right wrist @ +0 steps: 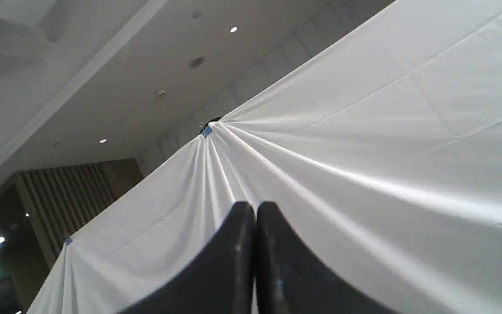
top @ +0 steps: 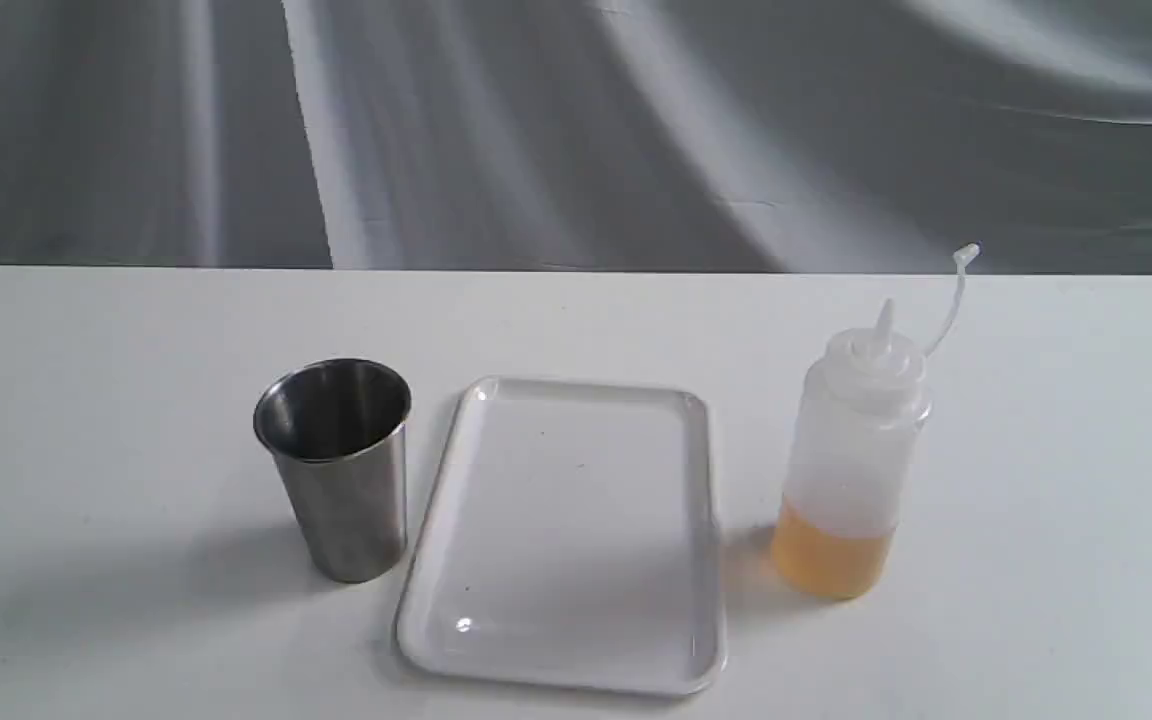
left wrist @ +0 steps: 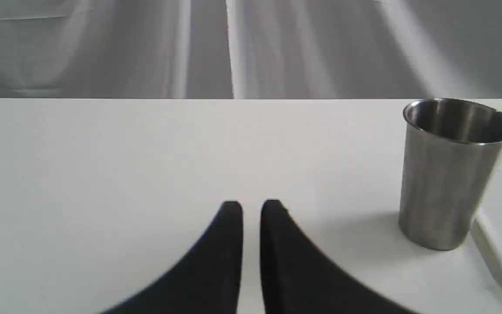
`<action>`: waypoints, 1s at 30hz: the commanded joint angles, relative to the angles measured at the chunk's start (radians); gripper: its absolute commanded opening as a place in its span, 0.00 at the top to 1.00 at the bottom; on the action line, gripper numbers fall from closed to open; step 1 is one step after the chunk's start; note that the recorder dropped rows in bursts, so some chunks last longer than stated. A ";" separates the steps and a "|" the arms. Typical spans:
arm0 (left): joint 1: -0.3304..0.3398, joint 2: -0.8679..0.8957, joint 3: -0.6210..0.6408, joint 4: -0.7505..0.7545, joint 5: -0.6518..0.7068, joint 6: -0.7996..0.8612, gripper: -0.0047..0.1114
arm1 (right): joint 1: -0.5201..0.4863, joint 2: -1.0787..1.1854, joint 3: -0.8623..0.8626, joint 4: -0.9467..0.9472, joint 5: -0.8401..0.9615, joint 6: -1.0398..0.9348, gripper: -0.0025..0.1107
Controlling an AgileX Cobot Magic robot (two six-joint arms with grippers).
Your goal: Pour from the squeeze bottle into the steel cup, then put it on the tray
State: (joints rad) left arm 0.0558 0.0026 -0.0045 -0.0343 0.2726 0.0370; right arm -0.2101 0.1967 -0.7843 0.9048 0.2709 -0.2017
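The steel cup point(top: 336, 468) stands upright on the white table, left of the white tray point(top: 564, 535). The squeeze bottle point(top: 848, 464) stands upright to the tray's right, amber liquid filling its bottom part, its cap strap curling up beside the nozzle. Neither arm shows in the exterior view. In the left wrist view my left gripper point(left wrist: 251, 206) is shut with only a thin slit between its black fingers, low over the table, well apart from the cup point(left wrist: 450, 172). My right gripper point(right wrist: 255, 206) is shut on nothing and points up at the white cloth backdrop.
A strip of the tray's rim point(left wrist: 497, 257) shows just past the cup in the left wrist view. A grey-white draped cloth point(top: 576, 130) hangs behind the table's far edge. The right wrist view shows cloth, ceiling and room lights.
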 commanded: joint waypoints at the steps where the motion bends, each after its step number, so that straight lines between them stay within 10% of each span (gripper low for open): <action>1: -0.002 -0.003 0.004 0.000 -0.007 -0.005 0.89 | 0.001 0.092 -0.082 -0.005 0.036 -0.064 0.98; 21: -0.002 -0.003 0.004 0.000 -0.007 -0.001 0.89 | 0.005 0.449 -0.213 0.011 0.150 -0.282 0.98; 30: -0.002 -0.003 0.004 0.000 -0.007 -0.005 0.89 | 0.158 0.463 -0.213 0.011 0.158 -0.481 0.98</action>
State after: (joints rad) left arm 0.0558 0.0026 -0.0045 -0.0343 0.2726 0.0370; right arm -0.0729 0.6592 -0.9935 0.9107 0.4247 -0.6424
